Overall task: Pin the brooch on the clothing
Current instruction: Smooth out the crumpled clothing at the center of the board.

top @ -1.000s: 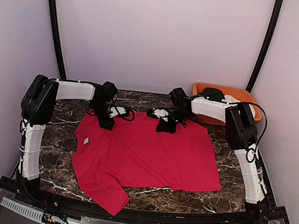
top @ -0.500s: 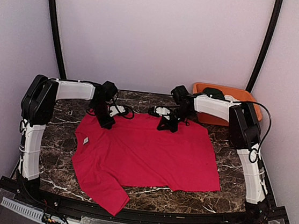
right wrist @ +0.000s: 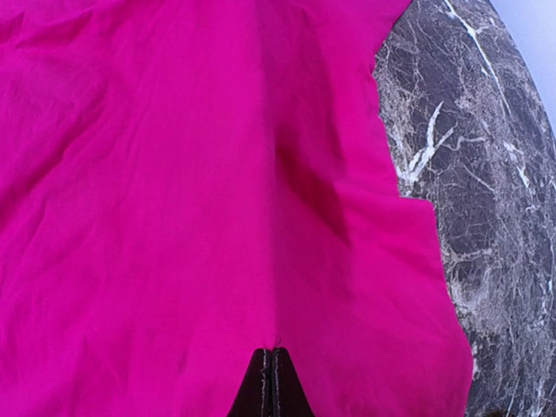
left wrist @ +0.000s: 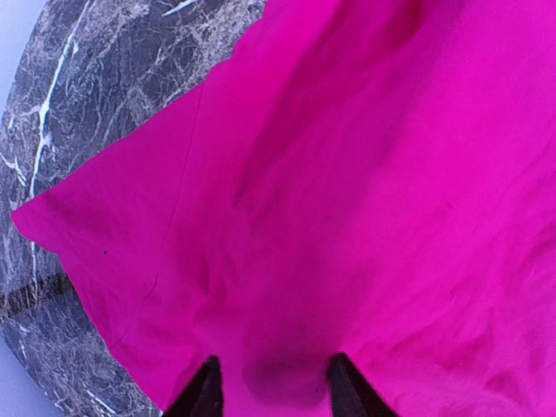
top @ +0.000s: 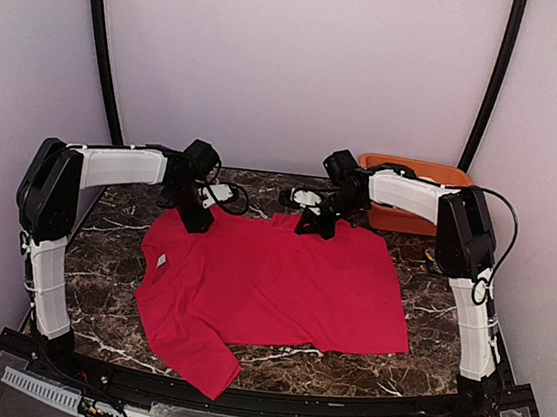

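The clothing, a bright red T-shirt (top: 270, 283), lies spread flat on the dark marble table (top: 114, 240). My left gripper (top: 196, 221) stands over its far left corner. In the left wrist view its fingertips (left wrist: 271, 382) stand apart just above the cloth (left wrist: 347, 174) with nothing between them. My right gripper (top: 314, 228) is at the shirt's far edge near the middle. In the right wrist view its fingers (right wrist: 272, 358) are pressed together on a fold of the cloth (right wrist: 156, 174), and a crease runs away from them. The brooch shows in no view.
An orange bin (top: 463, 179) stands at the back right corner and holds a dark green garment (top: 395, 172). A small white tag (top: 161, 263) lies on the shirt's left side. Bare marble (right wrist: 486, 217) borders the shirt on each side.
The left gripper has opened and let go of the cloth. Both grippers have risen a little, and the shirt's far edge lies about as before.
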{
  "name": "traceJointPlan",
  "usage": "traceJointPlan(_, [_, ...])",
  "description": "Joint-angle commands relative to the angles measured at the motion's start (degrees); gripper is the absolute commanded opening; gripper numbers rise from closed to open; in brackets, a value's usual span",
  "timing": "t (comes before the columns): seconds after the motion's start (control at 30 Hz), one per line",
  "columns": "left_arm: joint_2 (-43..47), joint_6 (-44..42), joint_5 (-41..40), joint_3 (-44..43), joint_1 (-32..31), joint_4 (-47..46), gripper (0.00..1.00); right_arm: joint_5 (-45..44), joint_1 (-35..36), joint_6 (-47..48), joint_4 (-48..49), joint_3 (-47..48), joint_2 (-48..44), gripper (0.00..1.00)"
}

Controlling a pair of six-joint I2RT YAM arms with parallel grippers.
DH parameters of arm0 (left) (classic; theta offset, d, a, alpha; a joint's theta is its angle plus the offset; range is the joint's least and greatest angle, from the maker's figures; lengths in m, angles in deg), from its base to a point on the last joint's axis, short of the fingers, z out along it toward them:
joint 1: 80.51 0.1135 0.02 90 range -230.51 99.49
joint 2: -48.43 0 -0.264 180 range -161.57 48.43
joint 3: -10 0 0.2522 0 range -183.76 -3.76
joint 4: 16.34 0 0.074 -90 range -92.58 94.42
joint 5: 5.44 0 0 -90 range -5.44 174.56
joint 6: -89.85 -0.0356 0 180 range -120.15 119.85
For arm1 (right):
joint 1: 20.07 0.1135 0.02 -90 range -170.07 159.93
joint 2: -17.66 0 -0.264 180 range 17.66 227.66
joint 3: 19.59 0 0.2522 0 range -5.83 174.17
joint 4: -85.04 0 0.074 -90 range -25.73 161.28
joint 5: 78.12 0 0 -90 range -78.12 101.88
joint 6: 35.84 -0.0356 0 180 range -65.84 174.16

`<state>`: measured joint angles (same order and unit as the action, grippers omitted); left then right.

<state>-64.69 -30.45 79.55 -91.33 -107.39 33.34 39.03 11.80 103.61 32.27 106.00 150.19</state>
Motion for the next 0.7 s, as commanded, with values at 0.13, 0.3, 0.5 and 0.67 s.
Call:
traceJointPlan(0.13, [3.0, -0.8, -9.0, 4.7, 1.2, -1.4, 0.61, -2.0, -0.3, 0.6, 0.2, -2.0, -1.2, 0.00])
traceJointPlan(0.3, [1.9, -2.3, -7.5, 4.3, 3.3, -2.8, 0.60, -2.8, -0.3, 0.6, 0.8, -2.7, -1.6, 0.00])
traceJointPlan(0.5, [-1.7, -3.6, -1.2, 1.8, 3.8, -1.8, 0.51, -3.6, -0.3, 0.5, 1.5, -3.1, -1.6, 0.00])
traceJointPlan(0.67, [-4.3, -3.9, 1.7, 0.8, 3.8, -0.4, 0.46, -3.8, -0.3, 0.5, 1.8, -3.1, -1.5, 0.00])
